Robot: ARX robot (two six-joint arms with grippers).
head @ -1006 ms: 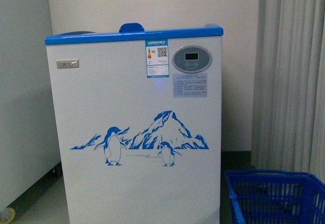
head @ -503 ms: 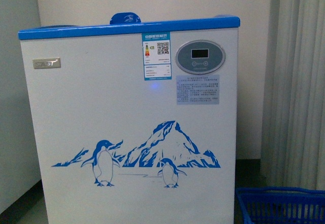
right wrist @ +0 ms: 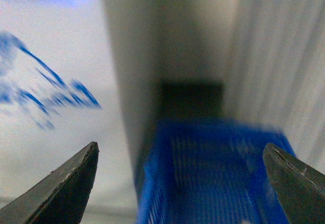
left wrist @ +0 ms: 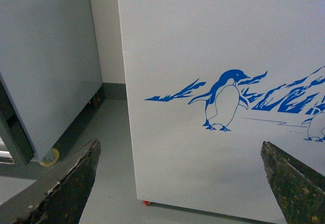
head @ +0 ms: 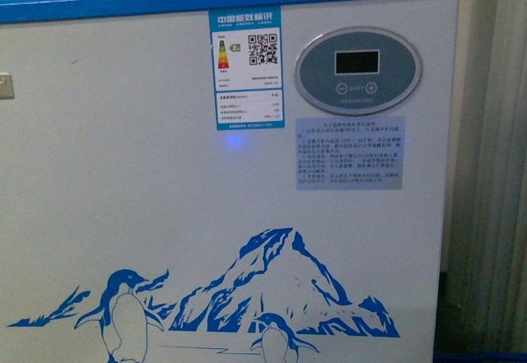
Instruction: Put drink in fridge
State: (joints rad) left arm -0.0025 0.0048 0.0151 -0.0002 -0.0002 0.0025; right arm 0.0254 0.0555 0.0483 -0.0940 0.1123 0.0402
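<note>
Evidently wide open, both end effectors (left wrist: 180, 142) (right wrist: 179, 144)

The white fridge (head: 148, 182) stands upright, blue-rimmed on top; penguin-and-mountain decal (head: 263, 289) low on its front.

Edges crop the fridge (head: 165, 215); blur smears the basket (right wrist: 218, 130).
</note>
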